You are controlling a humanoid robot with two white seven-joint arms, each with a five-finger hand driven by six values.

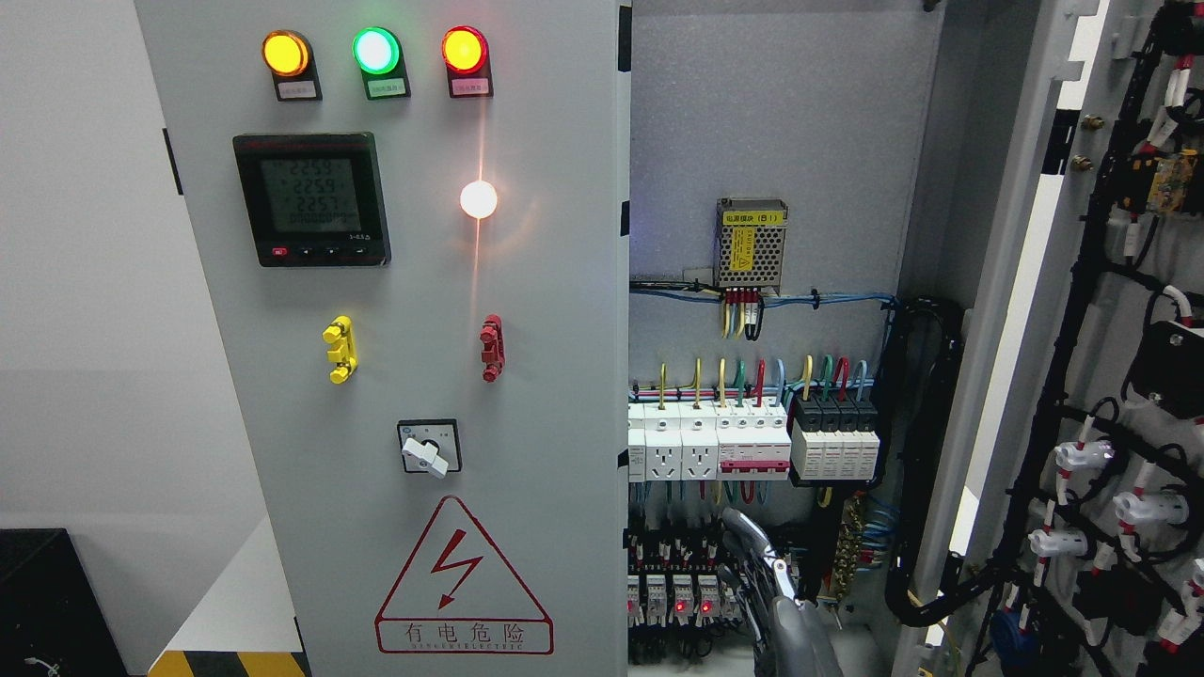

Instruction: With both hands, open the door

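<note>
The grey electrical cabinet has two doors. Its left door (546,282) is closed and carries four lit lamps, a digital meter (311,198), a yellow handle (340,349), a red handle (491,347) and a rotary switch (429,448). The right door (1021,282) is swung wide open to the right, showing black wiring on its inner face. My right hand (752,555) rises from the bottom edge in front of the open compartment, below the breakers. Its dark fingers (767,555) point up, relaxed, and hold nothing. It touches neither door. The left hand is out of view.
Inside the cabinet are a perforated power supply (751,243), a row of white sockets and breakers (715,449), black modules (835,442) and small relays with red lights (679,602). A black box (47,602) and a hazard-striped floor strip (230,663) are at the lower left.
</note>
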